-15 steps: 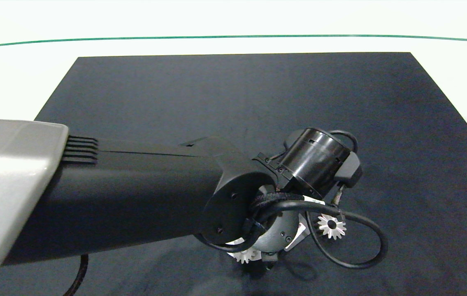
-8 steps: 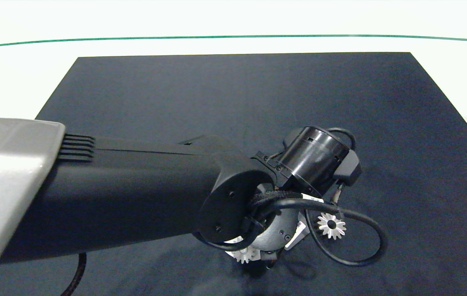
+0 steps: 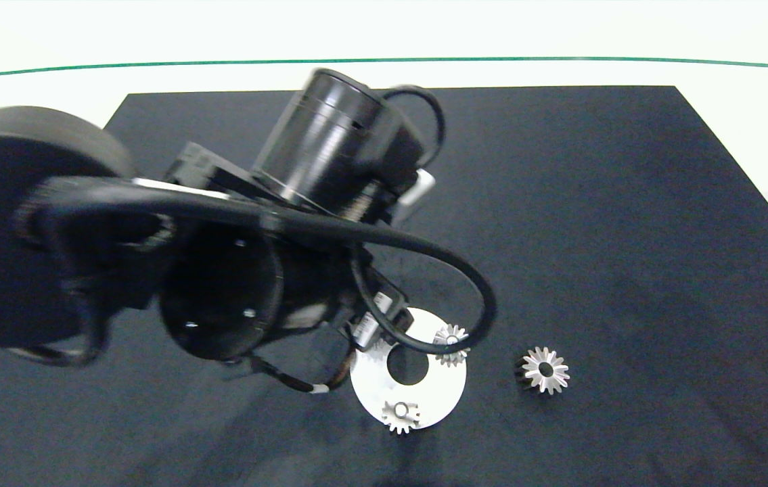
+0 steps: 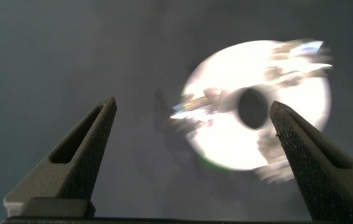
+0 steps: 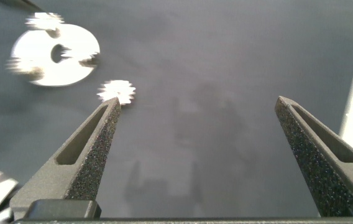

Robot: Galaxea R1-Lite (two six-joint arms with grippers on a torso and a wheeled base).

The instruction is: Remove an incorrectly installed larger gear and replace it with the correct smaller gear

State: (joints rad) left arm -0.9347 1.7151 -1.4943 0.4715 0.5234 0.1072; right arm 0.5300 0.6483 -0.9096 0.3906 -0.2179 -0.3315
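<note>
The star-toothed larger gear (image 3: 544, 369) lies on the matte black mat (image 3: 627, 203), at three o'clock of the shiny round plate (image 3: 373, 385). Three smaller gears (image 3: 400, 416) sit on its rim. The left gripper (image 4: 192, 124) and right gripper (image 5: 198, 124) are spread, empty.

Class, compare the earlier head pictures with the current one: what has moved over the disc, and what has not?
The left arm has lifted up and back off the round plate, uncovering it and its small gears; its left gripper is open and empty. The larger gear lies unmoved on the black mat.

The left arm (image 3: 221, 270) hides part of the round plate (image 3: 373, 389); its gears (image 4: 288, 56) look smeared, perhaps three
</note>
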